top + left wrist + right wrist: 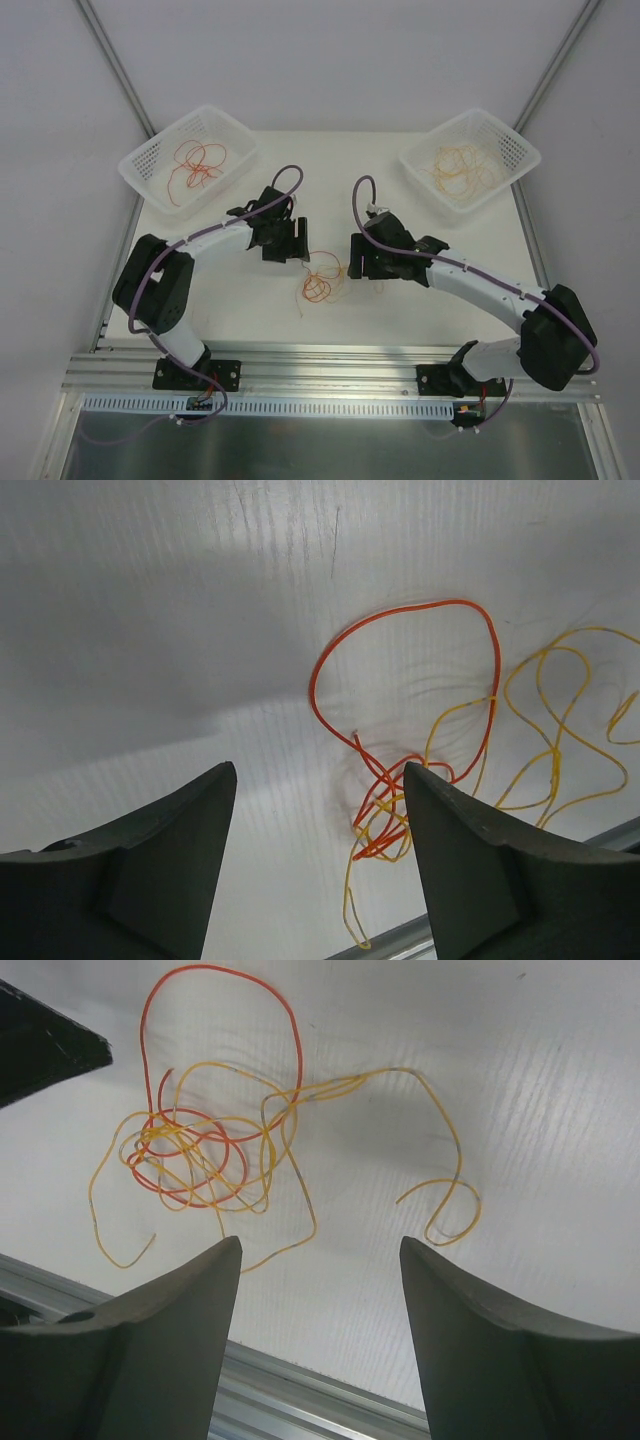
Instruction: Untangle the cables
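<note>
A small tangle of thin red and orange-yellow cables [322, 281] lies on the white table between my two grippers. In the left wrist view the knot [385, 815] sits just inside my right finger, with a red loop [400, 615] beyond it. In the right wrist view the knot [190, 1155] lies up and left of my fingers, and a yellow end [450, 1195] trails right. My left gripper [288, 250] is open and empty, left of the tangle. My right gripper [362, 262] is open and empty, right of it.
A white basket [188, 155] at the back left holds red cables. A white basket [470, 158] at the back right holds orange-yellow cables. The table's metal front rail [300, 1390] runs close below the tangle.
</note>
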You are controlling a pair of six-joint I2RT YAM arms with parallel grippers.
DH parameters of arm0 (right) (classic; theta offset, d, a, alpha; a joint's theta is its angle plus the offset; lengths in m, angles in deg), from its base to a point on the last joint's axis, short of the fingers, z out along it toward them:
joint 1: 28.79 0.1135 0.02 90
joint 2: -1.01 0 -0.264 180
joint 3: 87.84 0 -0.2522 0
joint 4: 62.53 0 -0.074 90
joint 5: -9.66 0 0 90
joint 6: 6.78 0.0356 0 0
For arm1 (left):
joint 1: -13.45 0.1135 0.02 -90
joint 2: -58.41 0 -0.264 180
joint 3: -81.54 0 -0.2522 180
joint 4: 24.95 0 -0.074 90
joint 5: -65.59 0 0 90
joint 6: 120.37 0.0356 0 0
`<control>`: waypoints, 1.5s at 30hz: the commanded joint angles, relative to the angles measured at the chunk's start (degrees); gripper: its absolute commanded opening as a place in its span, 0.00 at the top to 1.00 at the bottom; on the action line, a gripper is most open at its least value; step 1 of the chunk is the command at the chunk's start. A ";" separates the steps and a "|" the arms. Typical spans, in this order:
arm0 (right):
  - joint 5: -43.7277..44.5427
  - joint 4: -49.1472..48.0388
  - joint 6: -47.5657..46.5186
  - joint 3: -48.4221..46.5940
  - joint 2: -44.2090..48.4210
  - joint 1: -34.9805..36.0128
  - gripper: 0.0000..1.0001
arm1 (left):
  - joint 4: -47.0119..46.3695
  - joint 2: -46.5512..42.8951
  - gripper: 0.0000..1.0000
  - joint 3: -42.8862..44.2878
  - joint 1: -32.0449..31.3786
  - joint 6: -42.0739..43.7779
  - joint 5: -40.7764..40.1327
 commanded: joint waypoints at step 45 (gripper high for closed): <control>9.67 24.52 -17.15 -16.10 24.47 -23.72 0.99 | 2.94 -7.56 1.00 -5.31 21.91 3.20 -13.93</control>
